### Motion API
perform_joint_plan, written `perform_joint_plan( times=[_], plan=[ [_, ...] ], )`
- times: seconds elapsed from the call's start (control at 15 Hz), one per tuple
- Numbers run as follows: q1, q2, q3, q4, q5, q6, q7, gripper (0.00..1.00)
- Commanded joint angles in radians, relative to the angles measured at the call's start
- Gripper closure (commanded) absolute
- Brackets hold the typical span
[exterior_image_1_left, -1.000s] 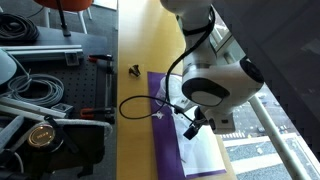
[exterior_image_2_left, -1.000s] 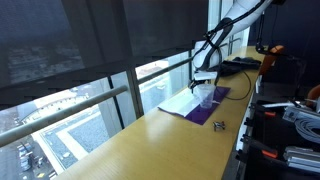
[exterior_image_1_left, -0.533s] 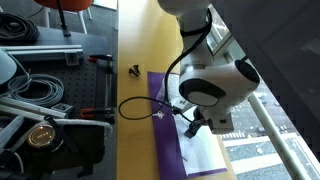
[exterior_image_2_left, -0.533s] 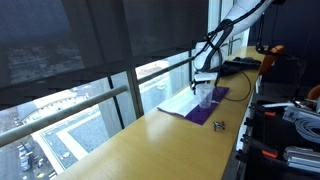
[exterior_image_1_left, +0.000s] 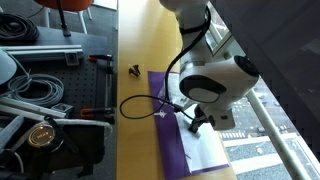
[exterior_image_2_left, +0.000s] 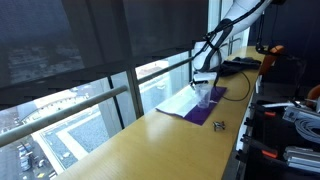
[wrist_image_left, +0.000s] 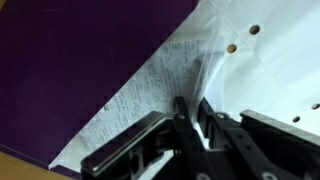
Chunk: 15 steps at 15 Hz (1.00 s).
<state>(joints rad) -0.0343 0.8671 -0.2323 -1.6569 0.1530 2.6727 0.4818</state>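
Paper sheet (wrist_image_left: 250, 70): white, with four punched holes (wrist_image_left: 254, 30) near one edge and faint handwriting across its face. It lies on the purple mat (wrist_image_left: 80, 60), and one corner reaches the mat's border. In both exterior views the paper sheet (exterior_image_1_left: 205, 150) (exterior_image_2_left: 180, 100) covers the half of the purple mat (exterior_image_1_left: 170, 140) (exterior_image_2_left: 205, 112) that faces the window.

Pincer (wrist_image_left: 192, 112): stands over the mat with its two dark fingers (wrist_image_left: 130, 145) drawn nearly together on a raised crease of the sheet, but the paper is not pinched between them. In an exterior view the pincer (exterior_image_1_left: 193, 125) points down at the mat from a bulky white wrist; the pincer (exterior_image_2_left: 203, 85) also appears low over the mat, where its grip is too small to make out.

Bench (exterior_image_1_left: 135, 40) (exterior_image_2_left: 150, 150): long and yellow, and carries the mat.

Black cable (exterior_image_1_left: 135, 100): loops over the bench from the mat's edge.

Small black object (exterior_image_1_left: 134, 70) (exterior_image_2_left: 218, 124): rests on the bench just beyond a corner of the mat; its kind cannot be told.

Coiled grey cables (exterior_image_1_left: 40, 85): heaped well apart from the mat, past the bench edge. Whether a tray holds them cannot be told.
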Motion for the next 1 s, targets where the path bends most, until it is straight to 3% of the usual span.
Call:
perform_joint_plan(
  times=[0.0,0.47,0.93],
  plan=[
    [0.019,-0.006,-0.009,-0.026,-0.009,0.026,0.001,0.54],
    [0.024,-0.022,-0.006,-0.03,-0.007,0.016,-0.006,0.04],
    [0.015,-0.1,-0.002,-0.122,-0.006,0.034,-0.032,0.0]
  ],
)
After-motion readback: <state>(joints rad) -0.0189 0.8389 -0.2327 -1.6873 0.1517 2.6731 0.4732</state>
